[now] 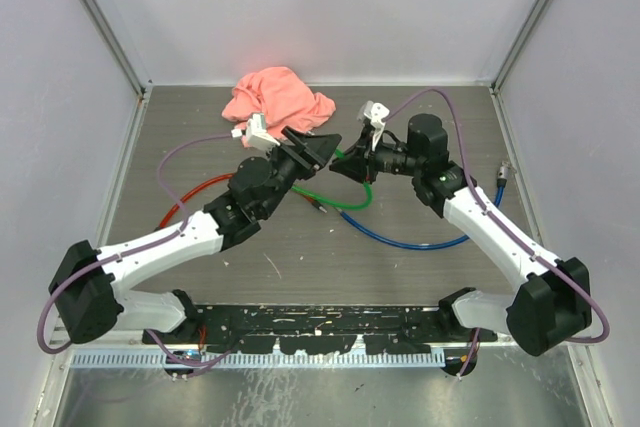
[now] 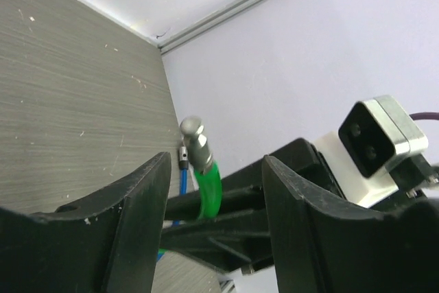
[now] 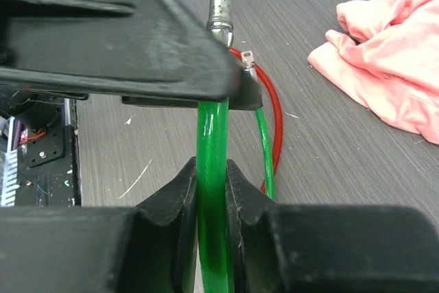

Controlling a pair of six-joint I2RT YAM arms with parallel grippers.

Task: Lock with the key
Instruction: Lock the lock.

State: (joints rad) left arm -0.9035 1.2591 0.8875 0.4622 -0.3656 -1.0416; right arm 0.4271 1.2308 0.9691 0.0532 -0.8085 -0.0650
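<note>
Right fingers (image 3: 171, 200) pinch the green cable (image 3: 211, 156); left fingers (image 2: 140, 200) stand spread around it near its metal tip (image 2: 195, 141)

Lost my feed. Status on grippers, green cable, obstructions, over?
Right gripper clamped on green cable. Left gripper open, near its metal end. Pink cloth behind, apart.

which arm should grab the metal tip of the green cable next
Left. The right arm's jaws are shut on the green cable, steadying it, while the left arm's jaws stand open right at its metal tip, probably only needing to close.
</note>
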